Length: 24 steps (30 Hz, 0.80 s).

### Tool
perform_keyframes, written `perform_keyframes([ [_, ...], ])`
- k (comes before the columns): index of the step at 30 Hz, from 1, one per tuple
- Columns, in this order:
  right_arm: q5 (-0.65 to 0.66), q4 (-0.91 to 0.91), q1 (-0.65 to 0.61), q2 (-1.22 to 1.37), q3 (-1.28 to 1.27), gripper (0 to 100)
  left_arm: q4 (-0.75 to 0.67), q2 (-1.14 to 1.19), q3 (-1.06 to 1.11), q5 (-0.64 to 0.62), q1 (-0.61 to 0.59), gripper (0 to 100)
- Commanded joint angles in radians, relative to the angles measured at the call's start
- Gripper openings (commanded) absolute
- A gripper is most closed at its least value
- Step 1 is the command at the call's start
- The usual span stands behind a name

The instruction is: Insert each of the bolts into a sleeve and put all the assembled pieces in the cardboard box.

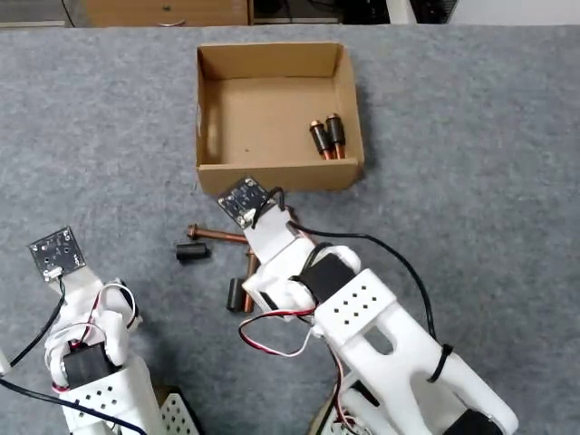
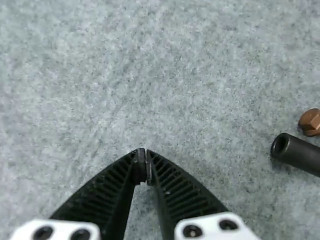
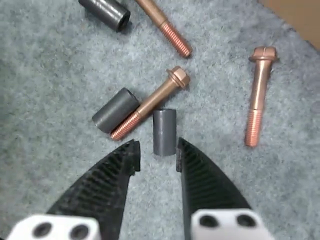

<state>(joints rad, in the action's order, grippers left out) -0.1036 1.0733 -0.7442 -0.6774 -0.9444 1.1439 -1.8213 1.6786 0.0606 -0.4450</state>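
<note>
Grey carpeted table (image 1: 471, 136) with a cardboard box (image 1: 272, 177), loose copper bolts (image 3: 257, 95) and dark sleeves (image 3: 164, 131) beside it.

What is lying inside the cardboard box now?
Inside the cardboard box, two bolt-and-sleeve pieces lie side by side by one wall. Each sleeve hides the middle of its bolt.

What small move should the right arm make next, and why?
Probably ease the right end effector forward and close on the sleeve: its jaws stand open, the sleeve's near end lies between them ungrasped, and a bolt lies beside it.
</note>
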Motion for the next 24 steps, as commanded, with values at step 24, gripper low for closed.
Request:
perform_keyframes([
  [24, 0.008, -0.094, -0.012, 0.671, 0.259, 10.8, -0.009, 0.004, 0.011, -0.005, 0.017, 2],
])
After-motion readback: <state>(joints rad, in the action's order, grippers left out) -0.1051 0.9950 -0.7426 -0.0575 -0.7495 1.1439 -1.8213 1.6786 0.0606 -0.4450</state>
